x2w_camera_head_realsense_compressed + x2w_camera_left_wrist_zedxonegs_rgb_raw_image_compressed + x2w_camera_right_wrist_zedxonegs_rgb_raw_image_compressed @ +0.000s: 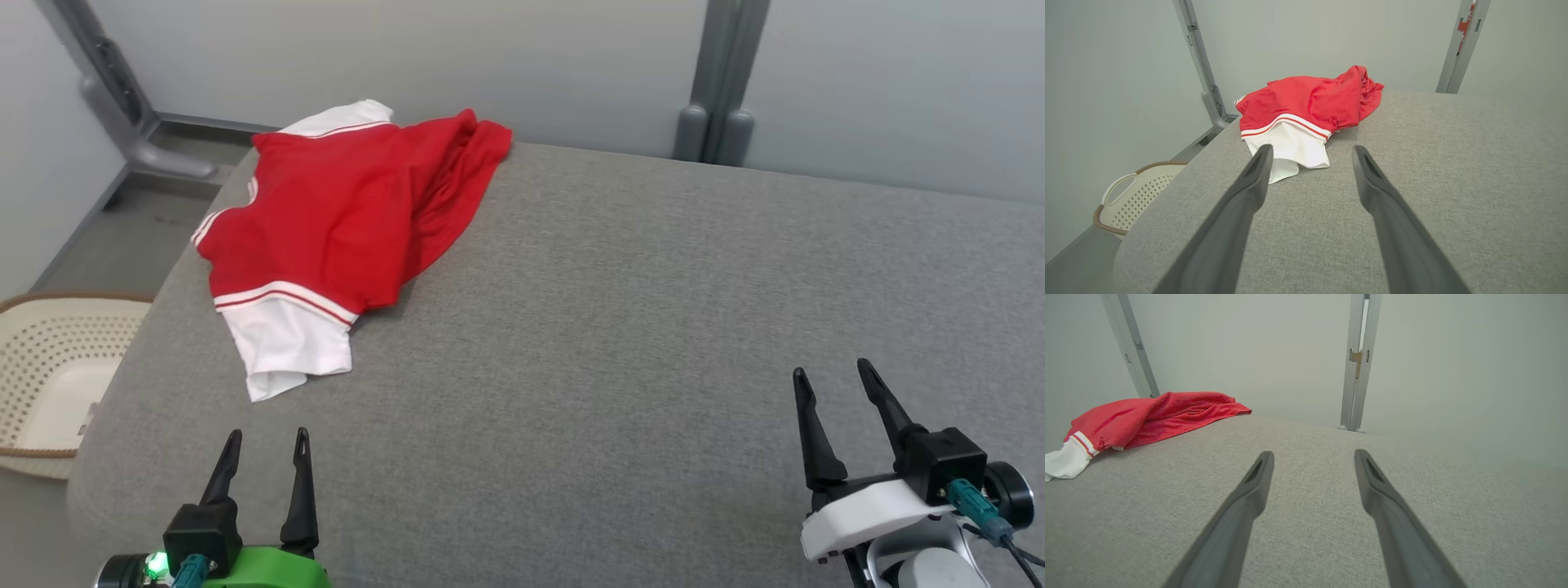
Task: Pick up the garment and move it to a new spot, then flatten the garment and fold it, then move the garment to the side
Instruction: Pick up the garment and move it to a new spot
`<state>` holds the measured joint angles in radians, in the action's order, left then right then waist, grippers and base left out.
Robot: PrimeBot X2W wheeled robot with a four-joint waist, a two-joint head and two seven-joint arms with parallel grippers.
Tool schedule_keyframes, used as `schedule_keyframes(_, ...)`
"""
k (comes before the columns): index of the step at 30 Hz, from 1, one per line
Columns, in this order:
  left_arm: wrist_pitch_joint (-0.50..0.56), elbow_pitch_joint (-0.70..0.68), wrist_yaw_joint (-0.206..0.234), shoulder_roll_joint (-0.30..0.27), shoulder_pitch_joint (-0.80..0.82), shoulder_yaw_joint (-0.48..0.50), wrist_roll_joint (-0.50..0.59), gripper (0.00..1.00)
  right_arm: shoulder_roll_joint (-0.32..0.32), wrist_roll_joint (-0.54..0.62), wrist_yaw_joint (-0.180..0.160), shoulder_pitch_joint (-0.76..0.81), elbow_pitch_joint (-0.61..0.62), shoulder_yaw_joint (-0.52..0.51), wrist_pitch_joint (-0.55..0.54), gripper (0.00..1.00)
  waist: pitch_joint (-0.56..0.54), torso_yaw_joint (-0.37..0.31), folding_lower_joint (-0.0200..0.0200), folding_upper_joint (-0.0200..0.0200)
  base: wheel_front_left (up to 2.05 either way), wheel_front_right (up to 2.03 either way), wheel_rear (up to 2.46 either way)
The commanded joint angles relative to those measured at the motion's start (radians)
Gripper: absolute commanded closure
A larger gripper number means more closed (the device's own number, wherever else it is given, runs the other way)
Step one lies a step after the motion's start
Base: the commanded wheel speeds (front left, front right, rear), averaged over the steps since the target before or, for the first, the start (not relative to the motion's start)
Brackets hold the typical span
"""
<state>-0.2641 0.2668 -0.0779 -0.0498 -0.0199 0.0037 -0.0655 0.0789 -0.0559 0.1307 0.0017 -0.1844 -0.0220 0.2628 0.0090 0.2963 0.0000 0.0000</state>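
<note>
A red garment [343, 204] with white sleeves and white stripes lies crumpled at the far left corner of the grey padded table [612, 343]. The same garment [1306, 106] sits just ahead of my left gripper [1310, 153], whose fingers stand apart with nothing between them. In the head view that left gripper [269, 441] is at the near left edge, short of the white sleeve. My right gripper [829, 371] hovers open over the near right of the table, far from the garment [1147, 416], which lies to its far left in the right wrist view [1312, 455].
A cream perforated laundry basket [49, 367] stands on the floor left of the table. Grey metal posts [718, 82] rise against the pale wall behind the table. The grey surface stretches wide to the right of the garment.
</note>
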Motion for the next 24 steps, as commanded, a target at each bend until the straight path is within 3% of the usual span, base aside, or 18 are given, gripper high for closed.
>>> schedule_keyframes(1, -0.001, -0.004, -0.002, -0.002, -0.004, 0.003, -0.005, 0.0, 0.005, -0.005, 0.0, -0.012, -0.002, 0.005, 0.003, 0.0, 0.02, 0.061, 0.0, 0.0, 0.0, 0.0, 0.0)
schedule_keyframes(8, -0.001, -0.017, 0.002, -0.001, 0.053, -0.005, -0.034, 0.0, 0.02, -0.001, 0.0, -0.061, 0.021, 0.034, 0.003, 0.0, 0.105, 0.031, 0.0, 0.0, 0.0, 0.0, 0.0)
schedule_keyframes(14, -0.001, 0.021, -0.017, -0.001, 0.243, -0.086, -0.063, 0.0, 0.053, 0.013, 0.0, -0.155, 0.061, 0.048, 0.003, 0.0, 0.284, -0.036, 0.0, 0.0, 0.0, 0.0, 0.0)
schedule_keyframes(19, -0.001, 0.159, -0.037, -0.001, 0.523, -0.168, -0.061, 0.0, 0.08, 0.028, 0.0, -0.274, 0.094, 0.079, 0.003, 0.0, 0.474, -0.102, 0.0, 0.0, 0.0, 0.0, 0.0)
schedule_keyframes(24, 0.0, 0.356, -0.049, -0.018, 0.771, -0.201, -0.074, 0.0, 0.079, 0.035, 0.0, -0.345, 0.118, 0.109, 0.003, 0.0, 0.589, -0.155, 0.0, 0.0, 0.0, 0.0, 0.0)
